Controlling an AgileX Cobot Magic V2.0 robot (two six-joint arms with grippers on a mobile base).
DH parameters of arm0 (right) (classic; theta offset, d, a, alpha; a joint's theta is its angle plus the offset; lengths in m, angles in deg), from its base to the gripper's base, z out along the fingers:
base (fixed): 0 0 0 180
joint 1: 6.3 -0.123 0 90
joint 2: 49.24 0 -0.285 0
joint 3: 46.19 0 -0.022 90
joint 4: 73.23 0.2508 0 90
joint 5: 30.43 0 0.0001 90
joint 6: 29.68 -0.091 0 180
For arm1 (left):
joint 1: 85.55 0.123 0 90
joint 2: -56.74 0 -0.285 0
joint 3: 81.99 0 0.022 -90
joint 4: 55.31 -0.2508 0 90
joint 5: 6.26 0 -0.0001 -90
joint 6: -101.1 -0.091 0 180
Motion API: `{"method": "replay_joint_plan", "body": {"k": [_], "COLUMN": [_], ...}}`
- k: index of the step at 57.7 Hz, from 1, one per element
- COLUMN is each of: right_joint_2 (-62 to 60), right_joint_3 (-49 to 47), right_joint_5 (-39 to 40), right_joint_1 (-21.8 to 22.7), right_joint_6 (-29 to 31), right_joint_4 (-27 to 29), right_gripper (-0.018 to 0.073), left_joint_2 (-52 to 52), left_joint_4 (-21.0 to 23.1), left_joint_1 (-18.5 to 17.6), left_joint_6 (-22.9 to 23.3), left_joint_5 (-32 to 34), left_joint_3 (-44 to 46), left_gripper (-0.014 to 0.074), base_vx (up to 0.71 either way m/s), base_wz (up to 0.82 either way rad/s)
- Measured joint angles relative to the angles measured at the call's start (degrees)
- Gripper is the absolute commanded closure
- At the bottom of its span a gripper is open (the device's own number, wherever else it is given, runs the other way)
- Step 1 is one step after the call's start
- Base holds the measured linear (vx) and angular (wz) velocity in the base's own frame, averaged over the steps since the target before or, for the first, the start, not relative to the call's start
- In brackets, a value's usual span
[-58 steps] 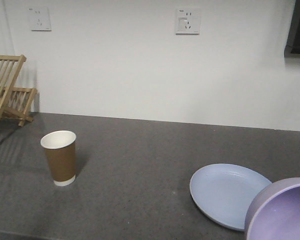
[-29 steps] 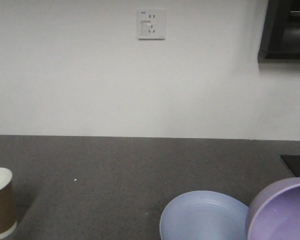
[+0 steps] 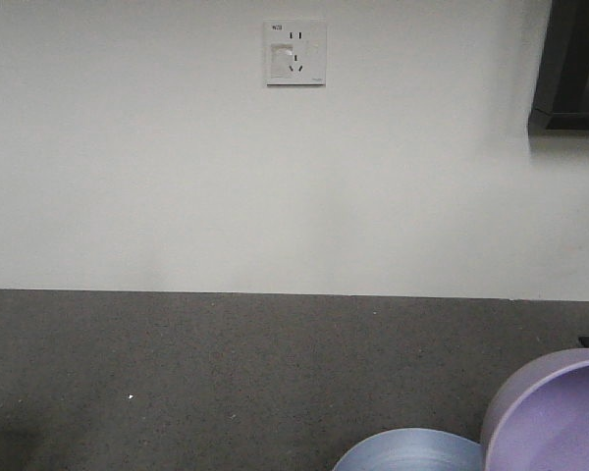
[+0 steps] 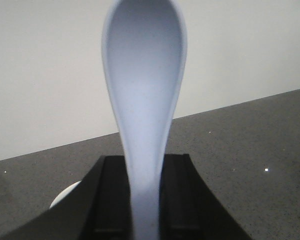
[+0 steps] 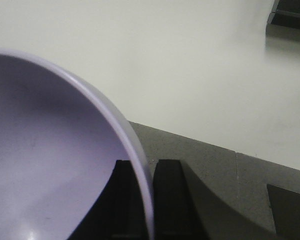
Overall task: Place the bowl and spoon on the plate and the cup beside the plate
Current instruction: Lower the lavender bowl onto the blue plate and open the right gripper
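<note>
On my left wrist feed, the left gripper (image 4: pixel 145 200) is clamped on the spoon (image 4: pixel 144 100). Its thick handle sits between the two black jaws and the pale blue scoop stands upright, filling the top centre of the frame with its hollow facing the camera. Behind it the dark grey desk (image 4: pixel 250 150) meets a white wall (image 4: pixel 40 75). At the lower left, a pale round shape (image 4: pixel 65 195) peeks out beside the gripper body, but I can't tell what it is.

On the right wrist feed, the right gripper (image 5: pixel 142 200) is grasping the bowl (image 5: pixel 50 160) by its rim, one jaw on the inside and one on the outside. The lavender inside takes up the left half of the frame.

From the front camera I see the bowl (image 3: pixel 555 417) tilted in the lower right corner. The edge of the light blue plate (image 3: pixel 412 453) shows at the bottom just left of it, lying on the desk (image 3: pixel 177 373). I cannot tell whether the two touch. A socket (image 3: pixel 294 52) sits high on the wall.
</note>
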Motion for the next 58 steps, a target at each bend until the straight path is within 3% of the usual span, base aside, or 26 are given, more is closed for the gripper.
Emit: {"method": "replay_joint_plan", "body": {"k": [58], "right_joint_2": [0.0], "right_joint_3": [0.0], "right_joint_5": [0.0], "right_joint_1": [0.0], "right_joint_6": [0.0], "right_joint_4": [0.0], "right_gripper": [0.0568], "left_joint_2": [0.0], "left_joint_4": [0.0], "left_joint_1": [-1.2], "left_joint_6": [0.0], "left_joint_5": [-0.3], "left_joint_3": [0.0], "left_gripper": [0.0596], "base_vx": [0.01], "base_wz": [0.0]}}
